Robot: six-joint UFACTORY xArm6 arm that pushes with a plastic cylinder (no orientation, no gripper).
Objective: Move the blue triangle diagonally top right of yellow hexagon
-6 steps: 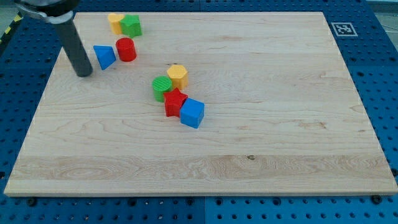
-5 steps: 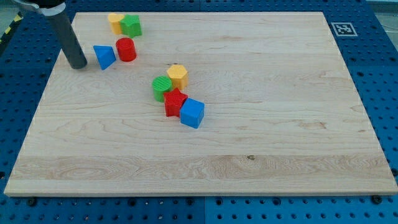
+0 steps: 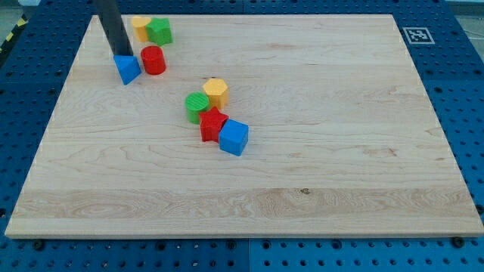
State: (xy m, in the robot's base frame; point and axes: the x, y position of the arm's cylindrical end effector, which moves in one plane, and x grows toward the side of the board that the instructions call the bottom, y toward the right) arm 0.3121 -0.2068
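Observation:
The blue triangle (image 3: pixel 127 69) lies at the board's upper left, touching a red cylinder (image 3: pixel 153 60) on its right. My tip (image 3: pixel 122 54) stands at the triangle's top edge, touching or almost touching it. The yellow hexagon (image 3: pixel 216 91) sits near the board's middle, to the lower right of the triangle. It is pressed against a green cylinder (image 3: pixel 197 106) at its lower left.
A red star-shaped block (image 3: pixel 212 123) and a blue cube (image 3: pixel 234 137) sit just below the hexagon. A yellow block (image 3: pixel 141 27) and a green block (image 3: pixel 159 31) sit together at the top left. The wooden board (image 3: pixel 340 151) lies on a blue pegboard.
My tip has moved from the triangle's left side up and to the right, to the triangle's top edge. No block has visibly moved.

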